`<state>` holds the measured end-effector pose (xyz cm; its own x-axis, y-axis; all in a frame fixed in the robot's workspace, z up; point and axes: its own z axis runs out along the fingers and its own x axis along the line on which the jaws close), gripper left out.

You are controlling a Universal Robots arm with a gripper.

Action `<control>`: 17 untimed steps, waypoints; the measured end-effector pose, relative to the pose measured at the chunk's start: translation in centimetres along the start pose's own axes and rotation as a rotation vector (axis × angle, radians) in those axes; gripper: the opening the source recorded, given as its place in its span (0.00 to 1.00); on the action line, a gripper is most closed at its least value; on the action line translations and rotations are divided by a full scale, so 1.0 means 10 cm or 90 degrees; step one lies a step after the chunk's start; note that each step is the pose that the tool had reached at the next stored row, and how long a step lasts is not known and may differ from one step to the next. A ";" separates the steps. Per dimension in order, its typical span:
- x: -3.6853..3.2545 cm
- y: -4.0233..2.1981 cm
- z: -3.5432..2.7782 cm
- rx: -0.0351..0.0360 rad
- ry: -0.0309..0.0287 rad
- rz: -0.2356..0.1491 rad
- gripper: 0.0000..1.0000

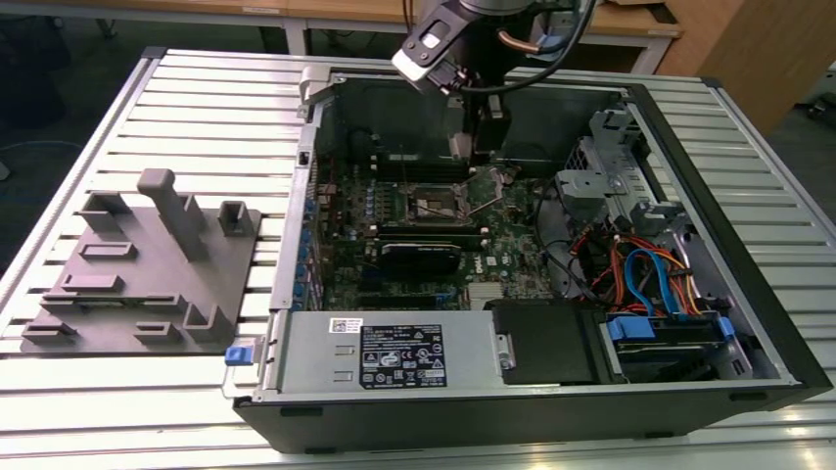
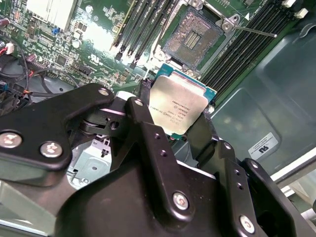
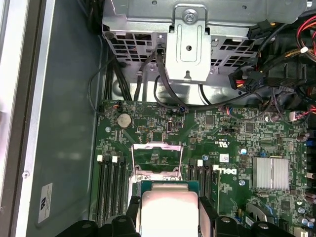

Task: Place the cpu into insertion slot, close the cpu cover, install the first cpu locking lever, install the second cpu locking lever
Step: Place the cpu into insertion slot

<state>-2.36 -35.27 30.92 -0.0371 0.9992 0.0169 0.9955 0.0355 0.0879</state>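
Closest to the lens are the black links of the gripper (image 2: 177, 111), its fingers (image 2: 201, 129) clamped on two opposite edges of the cpu (image 2: 183, 98). On the slatted counter (image 1: 196, 108) lies the opened computer case (image 1: 523, 423), with the green board (image 3: 232, 143) on its floor. The cpu cover (image 3: 157, 145) stands swung up and a thin lever rod (image 2: 256, 32) is free, so the insertion slot (image 2: 192, 42) lies bare. The cpu hangs in the air near that slot, apart from it, metal top toward the wrist. To seat it well, I judge: square its edges to the recess, keep it level, and lower it straight with no sliding across the contacts. Its lid carries fine print. A white sticker (image 2: 261, 146) sits on the case panel, and another is on the power supply (image 1: 402, 357).
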 end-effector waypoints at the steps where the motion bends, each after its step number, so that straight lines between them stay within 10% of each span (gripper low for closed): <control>1: 0.000 0.000 0.007 0.0000 0.0000 0.000 0.55; 17: -0.003 -0.014 0.172 0.0000 -0.0007 0.000 0.55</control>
<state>-2.34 -35.27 29.19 -0.0368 0.9992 0.0159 0.9955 0.0353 0.0879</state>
